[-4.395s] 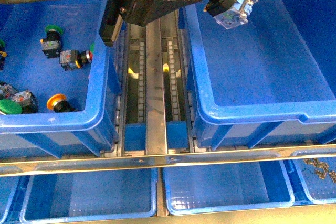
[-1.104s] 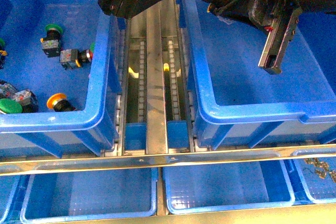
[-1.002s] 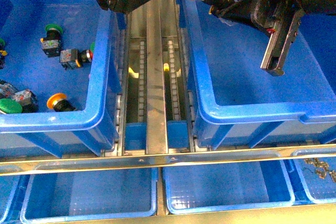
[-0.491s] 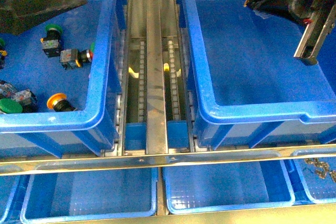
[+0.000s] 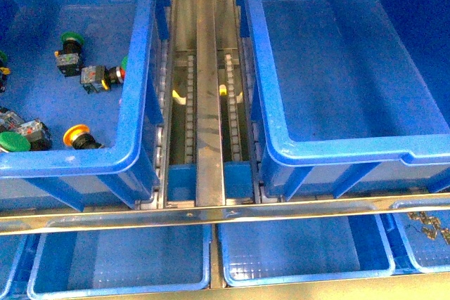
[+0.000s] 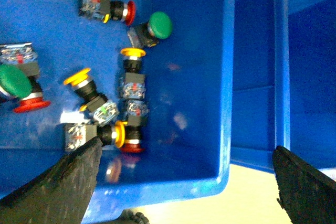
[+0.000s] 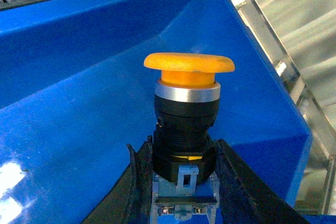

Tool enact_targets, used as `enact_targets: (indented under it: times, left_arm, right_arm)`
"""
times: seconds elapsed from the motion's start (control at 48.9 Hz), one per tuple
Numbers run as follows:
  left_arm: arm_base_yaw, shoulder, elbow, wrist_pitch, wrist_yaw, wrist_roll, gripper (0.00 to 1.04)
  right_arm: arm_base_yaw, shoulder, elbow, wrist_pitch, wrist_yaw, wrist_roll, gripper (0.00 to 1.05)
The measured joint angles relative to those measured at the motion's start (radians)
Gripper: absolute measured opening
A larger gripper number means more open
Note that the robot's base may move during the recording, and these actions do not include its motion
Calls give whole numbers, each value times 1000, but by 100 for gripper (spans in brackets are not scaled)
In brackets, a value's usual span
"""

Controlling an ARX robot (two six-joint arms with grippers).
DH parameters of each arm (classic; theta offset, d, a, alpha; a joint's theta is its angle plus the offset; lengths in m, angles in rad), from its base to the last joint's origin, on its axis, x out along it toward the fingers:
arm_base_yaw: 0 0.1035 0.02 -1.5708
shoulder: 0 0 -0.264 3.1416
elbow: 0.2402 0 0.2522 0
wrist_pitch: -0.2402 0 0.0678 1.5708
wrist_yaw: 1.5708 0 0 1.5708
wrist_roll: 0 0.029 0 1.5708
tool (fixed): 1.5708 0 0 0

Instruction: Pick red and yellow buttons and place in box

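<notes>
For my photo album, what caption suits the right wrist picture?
End effector holding a yellow button above the blue box.

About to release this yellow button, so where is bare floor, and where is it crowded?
The right bin shows bare floor from wall to wall. The left bin is crowded along its outer side, where the green button and others lie.

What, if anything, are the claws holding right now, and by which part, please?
The right claw grips a yellow button by its black body, just below the silver collar, cap clear. The left claw is open over the loose buttons and holds nothing.
</notes>
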Motion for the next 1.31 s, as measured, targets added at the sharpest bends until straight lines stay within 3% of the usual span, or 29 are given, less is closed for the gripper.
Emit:
enact_targets:
  times: [0.082,0.164,0.266,0.368,0.531,0.593,0.777,0.858,1.308]
  left_arm:
    - [68,-35,-26,-26,7,44,97]
    - [74,-48,-195,409,-271,216,81]
    - [83,-124,-312,680,-344,309,63]
    - [86,-250,-357,661,-351,351,40]
    - [65,-297,-423,669,-378,362,17]
    - [40,-359,-439,616,-399,364,2]
    - [-18,-533,-440,467,-459,370,3]
    - [-84,-584,-440,417,-543,370,3]
    - [-119,-802,-441,214,-548,371,3]
  right_arm:
    - [4,-16,-2,-11,13,15,26]
    - [6,-35,-3,-28,30,27,26]
    - [14,-48,-3,-47,39,37,26]
    - [37,-66,-3,-63,39,42,26]
    - [37,-69,-3,-81,64,43,26]
    - [37,-74,-3,-88,65,43,26]
    - [37,-74,-2,-97,71,43,26]
    - [38,-74,-1,-101,71,43,26]
    - [43,-74,2,-91,54,50,26]
